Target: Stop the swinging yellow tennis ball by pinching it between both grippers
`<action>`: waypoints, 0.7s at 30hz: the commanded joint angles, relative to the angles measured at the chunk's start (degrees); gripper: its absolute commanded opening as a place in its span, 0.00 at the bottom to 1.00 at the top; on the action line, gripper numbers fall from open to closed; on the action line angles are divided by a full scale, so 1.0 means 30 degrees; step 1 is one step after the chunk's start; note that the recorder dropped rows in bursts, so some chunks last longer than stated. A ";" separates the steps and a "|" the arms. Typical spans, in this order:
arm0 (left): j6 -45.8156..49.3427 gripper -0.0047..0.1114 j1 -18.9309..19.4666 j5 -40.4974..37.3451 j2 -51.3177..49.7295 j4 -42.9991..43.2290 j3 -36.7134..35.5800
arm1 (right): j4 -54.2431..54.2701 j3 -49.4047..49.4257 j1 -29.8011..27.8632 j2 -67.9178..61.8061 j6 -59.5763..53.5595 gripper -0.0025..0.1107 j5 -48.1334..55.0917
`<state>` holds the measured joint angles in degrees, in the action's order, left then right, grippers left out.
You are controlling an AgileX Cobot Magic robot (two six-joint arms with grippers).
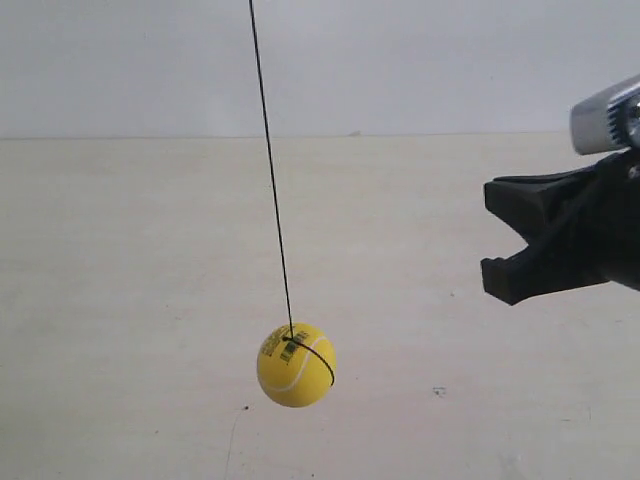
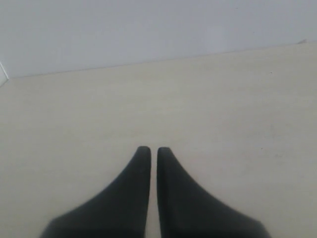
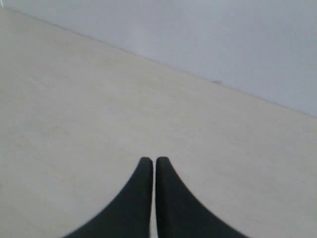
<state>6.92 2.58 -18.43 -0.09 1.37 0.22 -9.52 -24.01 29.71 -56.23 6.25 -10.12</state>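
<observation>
**Hanging clear of both my pincers: the yellow tennis ball**

The yellow tennis ball (image 1: 296,364) hangs in the air on a thin black cord (image 1: 271,170), which runs up from it at a slight tilt and out of the exterior view's top. A loop of that cord wraps the ball, crossing its white seam (image 1: 300,378). Dark print shows on the ball's upper side, too small to read. Below and behind the ball lies the pale surface (image 1: 120,300), and beyond that a light wall (image 1: 400,60).

Well apart from the ball, higher than it and toward the exterior view's right, a black pincer (image 1: 497,238) points at the ball's side, with a grey camera block (image 1: 605,118) above it. It belongs to my right arm.

My left pincer (image 2: 154,148) is narrow, only a thin slit between its fingers, and grips nothing. My right pincer (image 3: 150,159) is the same: fingers nearly touching, nothing between them, only surface and wall ahead.
</observation>
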 commanded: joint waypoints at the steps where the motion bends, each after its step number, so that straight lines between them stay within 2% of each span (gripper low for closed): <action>1: 0.0068 0.08 0.0050 0.0062 0.0030 -0.0012 -0.0075 | 0.0041 -0.0002 0.0004 0.2664 0.0444 0.02 0.2053; 7: 0.0068 0.08 0.0050 0.0062 0.0030 -0.0012 -0.0075 | 0.0041 0.0084 0.0004 0.6888 0.0919 0.02 0.4305; 21: 0.0068 0.08 0.0050 0.0062 0.0030 -0.0012 -0.0075 | 0.0041 0.3114 0.0004 1.8306 0.3775 0.02 0.4572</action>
<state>6.92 2.58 -18.43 -0.09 1.37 0.22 -9.52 -15.16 29.71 -6.93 16.15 2.44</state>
